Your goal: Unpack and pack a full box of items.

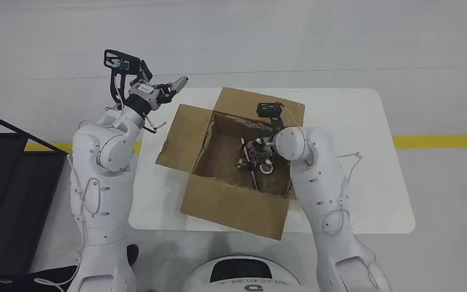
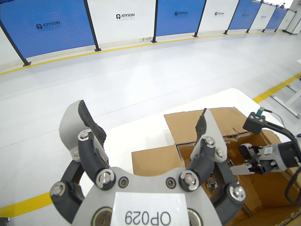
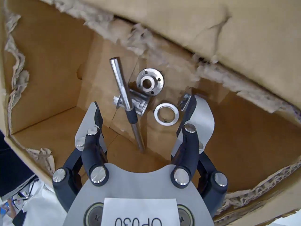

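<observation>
An open cardboard box (image 1: 219, 197) with torn flaps sits on the white table (image 1: 365, 146). On its floor lie a steel rod (image 3: 124, 95) with a dark sleeve, a round flange (image 3: 150, 82), a flat metal ring (image 3: 166, 114) and a small bracket (image 3: 138, 101) under the rod. My right gripper (image 3: 144, 102) hangs open inside the box just above these parts, holding nothing; from above, the right gripper (image 1: 257, 150) is over the parts (image 1: 252, 162). My left gripper (image 2: 143, 109) is open and empty, raised beyond the box's far left corner (image 1: 177, 83).
The box flaps (image 2: 150, 161) spread outward over the table on every side. A black rack (image 1: 22, 182) stands on the floor to the left. Bare table surface lies right of the box. A yellow floor line (image 1: 430, 140) runs behind.
</observation>
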Robot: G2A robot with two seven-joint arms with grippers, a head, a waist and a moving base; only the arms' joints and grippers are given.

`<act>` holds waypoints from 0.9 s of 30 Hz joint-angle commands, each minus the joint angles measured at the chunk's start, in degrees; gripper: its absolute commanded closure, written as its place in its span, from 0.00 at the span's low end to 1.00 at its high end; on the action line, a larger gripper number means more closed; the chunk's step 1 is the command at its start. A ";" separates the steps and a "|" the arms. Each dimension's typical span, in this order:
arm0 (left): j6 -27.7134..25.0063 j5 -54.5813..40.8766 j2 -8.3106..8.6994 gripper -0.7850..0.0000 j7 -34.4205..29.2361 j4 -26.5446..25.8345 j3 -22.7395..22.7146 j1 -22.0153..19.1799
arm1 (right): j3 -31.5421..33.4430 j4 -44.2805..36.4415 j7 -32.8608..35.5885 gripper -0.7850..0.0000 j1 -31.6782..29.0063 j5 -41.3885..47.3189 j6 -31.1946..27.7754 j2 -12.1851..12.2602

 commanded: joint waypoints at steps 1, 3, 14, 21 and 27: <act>0.00 -0.05 0.00 0.00 0.00 0.00 -0.04 -0.01 | 0.58 2.26 -2.30 0.18 1.49 1.25 2.24 -0.09; 0.00 -0.05 0.00 0.00 0.00 0.00 -0.04 -0.01 | 0.51 4.43 -5.79 0.15 2.66 -1.00 5.31 -0.10; 0.00 -0.05 0.00 0.00 0.00 0.00 -0.04 -0.01 | 2.19 5.34 -12.71 0.16 4.67 3.20 10.77 -0.25; 0.00 -0.05 0.00 0.00 0.00 0.00 -0.04 -0.01 | 8.40 -9.88 -6.03 0.00 -1.21 12.68 3.08 1.01; 0.00 -0.05 0.00 0.00 0.00 0.00 -0.04 -0.01 | 18.78 -23.45 -1.87 0.00 -10.29 23.84 -3.71 2.53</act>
